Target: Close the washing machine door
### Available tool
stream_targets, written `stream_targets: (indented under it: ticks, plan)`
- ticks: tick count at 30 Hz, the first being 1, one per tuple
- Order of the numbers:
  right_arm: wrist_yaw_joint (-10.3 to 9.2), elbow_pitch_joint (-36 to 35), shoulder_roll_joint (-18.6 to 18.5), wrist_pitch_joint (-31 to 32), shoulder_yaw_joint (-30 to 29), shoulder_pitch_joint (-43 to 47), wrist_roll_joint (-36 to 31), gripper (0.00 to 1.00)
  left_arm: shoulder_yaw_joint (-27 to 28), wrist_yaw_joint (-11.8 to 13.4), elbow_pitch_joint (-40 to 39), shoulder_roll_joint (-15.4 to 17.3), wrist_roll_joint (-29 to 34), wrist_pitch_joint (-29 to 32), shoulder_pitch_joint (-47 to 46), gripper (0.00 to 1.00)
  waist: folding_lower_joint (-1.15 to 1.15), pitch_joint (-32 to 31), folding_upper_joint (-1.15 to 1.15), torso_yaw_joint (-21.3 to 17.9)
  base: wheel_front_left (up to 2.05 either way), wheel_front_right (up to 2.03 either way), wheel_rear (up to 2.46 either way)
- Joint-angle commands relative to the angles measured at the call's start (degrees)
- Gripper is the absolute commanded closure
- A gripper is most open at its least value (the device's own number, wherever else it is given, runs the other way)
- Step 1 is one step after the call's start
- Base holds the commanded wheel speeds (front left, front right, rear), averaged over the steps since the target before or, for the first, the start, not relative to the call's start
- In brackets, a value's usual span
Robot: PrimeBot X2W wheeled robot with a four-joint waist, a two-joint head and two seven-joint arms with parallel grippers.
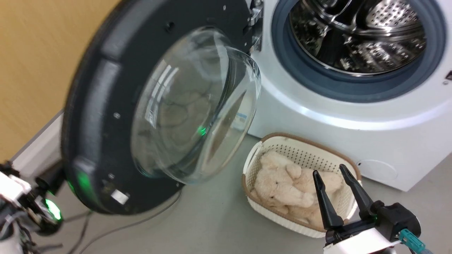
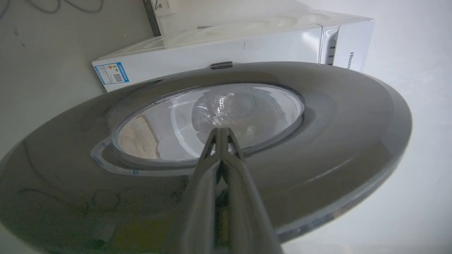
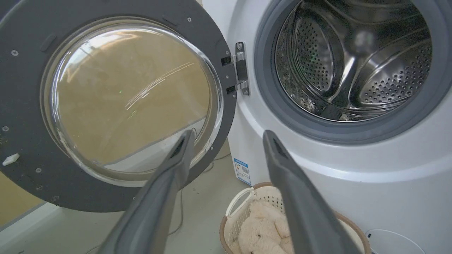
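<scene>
The washing machine door (image 1: 106, 88) stands swung wide open to the left, its clear glass bowl (image 1: 197, 106) bulging toward me, held by a metal hinge (image 1: 256, 21). The white washing machine (image 1: 353, 116) shows its grey gasket and steel drum (image 1: 360, 31). In the left wrist view my left gripper (image 2: 221, 129) is shut, empty, its tips at the door's (image 2: 335, 116) glossy outer face by the window. My right gripper (image 1: 328, 170) hangs open above the basket; its wrist view has it (image 3: 227, 134) facing the door (image 3: 21, 81) and hinge (image 3: 242, 68).
A white basket (image 1: 254, 155) holding a cream plush toy (image 1: 282, 183) sits on the floor right before the machine, under the door's swing. Cables (image 1: 134, 222) trail on the grey floor below the door. A yellow wall (image 1: 35, 53) stands behind the door.
</scene>
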Motion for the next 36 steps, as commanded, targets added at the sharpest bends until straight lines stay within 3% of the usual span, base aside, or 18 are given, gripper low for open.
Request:
stream_targets:
  ticks: [1,9,16,24,30,36]
  plan:
    - [0.05,0.07,0.14,-0.25,-0.04,0.03,0.71,0.00,-0.83,0.31,-2.55,-1.64,-1.17,2.62,2.52,1.00,-0.01,-1.27,0.00,-1.01,0.00,0.00,0.00]
    - [0.05,-0.40,0.33,-0.25,-1.00,1.61,1.26,0.00,-6.29,3.81,-17.96,-8.23,-2.47,9.78,12.64,1.00,-0.01,-4.03,0.00,-4.63,0.00,0.00,0.00]
    - [0.05,-1.44,0.38,-0.25,-1.79,2.00,1.60,0.00,-15.32,6.71,-27.49,-10.12,-7.23,8.04,21.91,1.00,-0.01,-3.97,0.00,-10.03,0.00,0.00,0.00]
    - [0.05,-2.06,0.40,-0.25,-1.96,1.24,1.67,0.00,-28.99,5.50,-30.30,-10.16,-13.87,-2.87,25.38,1.00,-0.01,-0.93,0.00,-17.84,0.00,0.00,0.00]
    - [0.05,-2.42,0.41,-0.25,-2.31,0.07,1.64,0.00,-34.55,3.42,-29.17,-10.17,-15.24,-8.48,23.51,1.00,-0.01,1.90,0.00,-24.88,0.00,0.00,0.00]
    - [0.05,-2.95,0.41,-0.25,-2.57,-0.86,2.17,0.00,-37.67,1.43,-27.02,-10.17,-12.81,-13.68,19.50,1.00,-0.01,4.35,0.00,-32.01,0.00,0.00,0.00]
